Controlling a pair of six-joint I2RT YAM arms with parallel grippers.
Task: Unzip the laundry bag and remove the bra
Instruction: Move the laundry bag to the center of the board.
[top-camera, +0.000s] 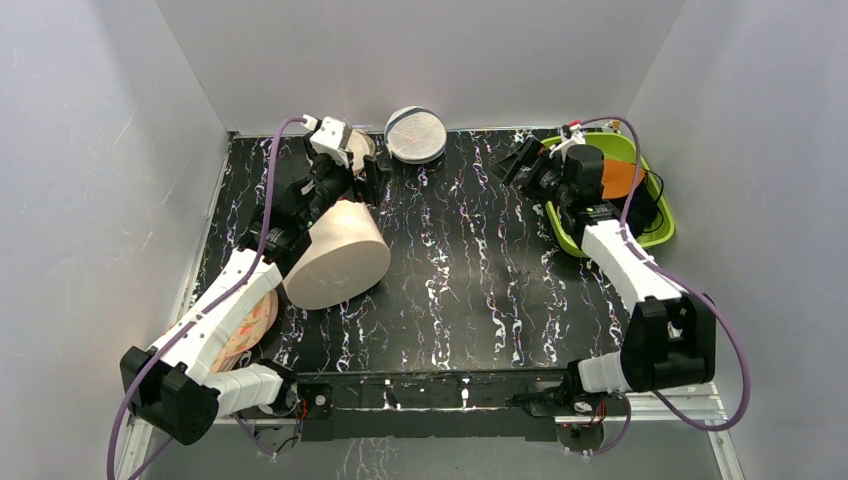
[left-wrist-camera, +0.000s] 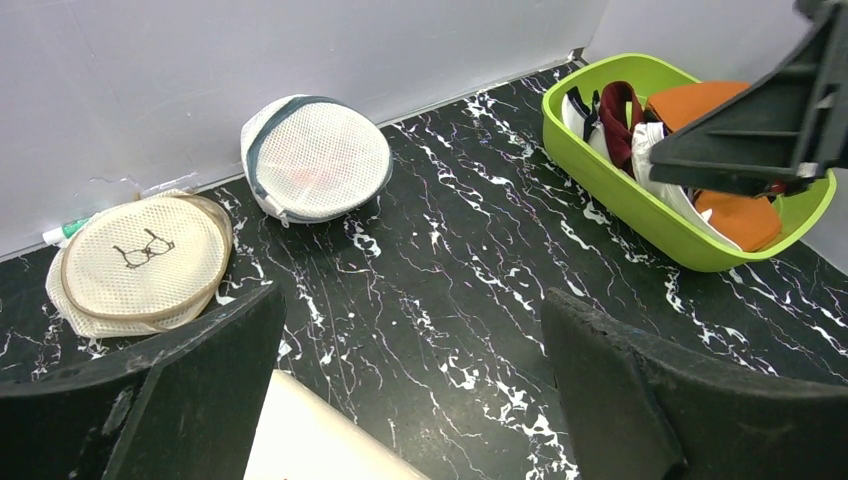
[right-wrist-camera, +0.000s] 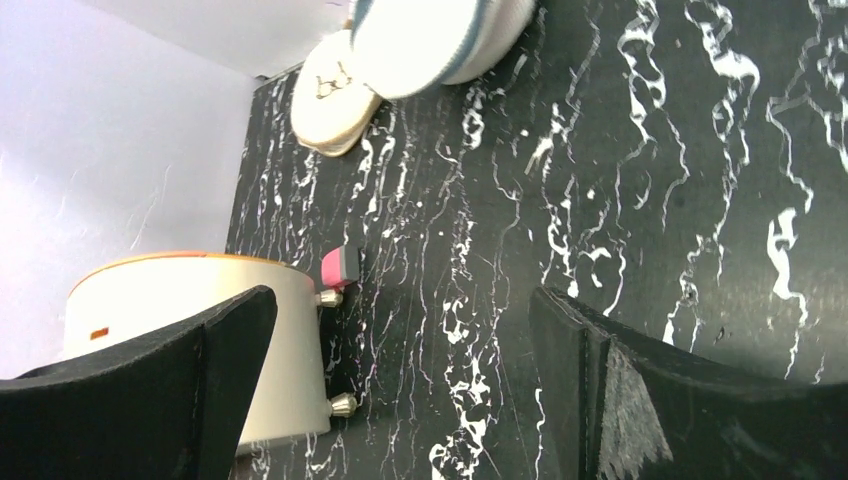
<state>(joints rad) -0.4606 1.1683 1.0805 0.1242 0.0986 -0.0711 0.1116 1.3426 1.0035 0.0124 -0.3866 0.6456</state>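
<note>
Three pale walls, black marbled table

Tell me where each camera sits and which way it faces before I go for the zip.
Top external: above and behind the bases, looking down on the table; left arm and right arm both show.
Left wrist: on the left arm, facing the back wall: laundry bag, beige disc, green basin; open left pincer frames the bottom.
Right wrist: on the right arm, facing leftward across the table: cream cylinder; open right pincer below.
Shared: both wrist views see the laundry bag and beige disc.
</note>
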